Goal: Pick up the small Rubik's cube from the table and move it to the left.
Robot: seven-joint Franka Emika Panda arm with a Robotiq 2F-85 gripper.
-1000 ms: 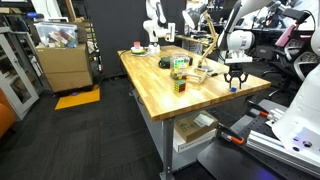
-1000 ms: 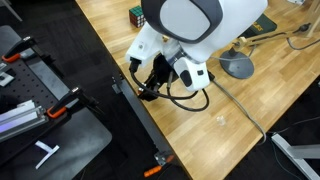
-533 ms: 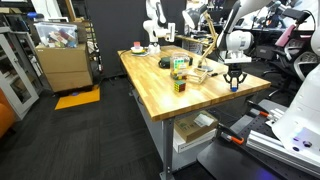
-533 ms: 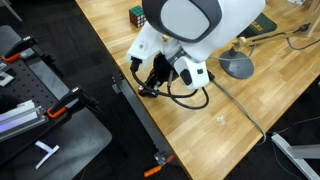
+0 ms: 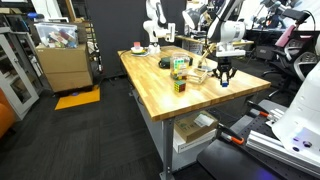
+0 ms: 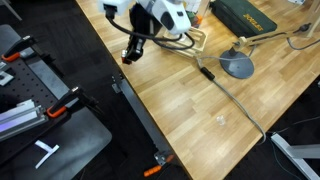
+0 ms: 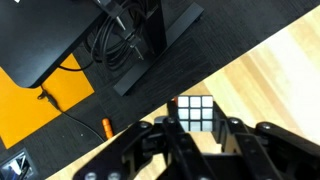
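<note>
**Your gripper is pinching the little cube near the table edge**

You have the gripper (image 7: 197, 124) closed on the small Rubik's cube (image 7: 197, 110). In the wrist view the cube sits right between the two black fingers (image 7: 236, 138), and each finger presses on one side of it. The face you can see has white squares in a black frame.

Behind the cube in that view, the light wood of the table (image 7: 290, 70) is on one side. The dark floor is on the other side, so the cube is close to the table's edge. An orange mat (image 7: 40, 110) lies on the floor, and black cables (image 7: 125, 40) hang by a table leg.

In both exterior views the gripper (image 5: 224, 82) (image 6: 129, 57) points down at the table (image 5: 160, 95) (image 6: 190, 110). The little cube is small but can be made out in the first of those views.

The bigger cube (image 5: 180, 85), with many colours, stands on the wood well apart from the gripper. A grey round base (image 6: 238, 66) also rests on the table.
</note>
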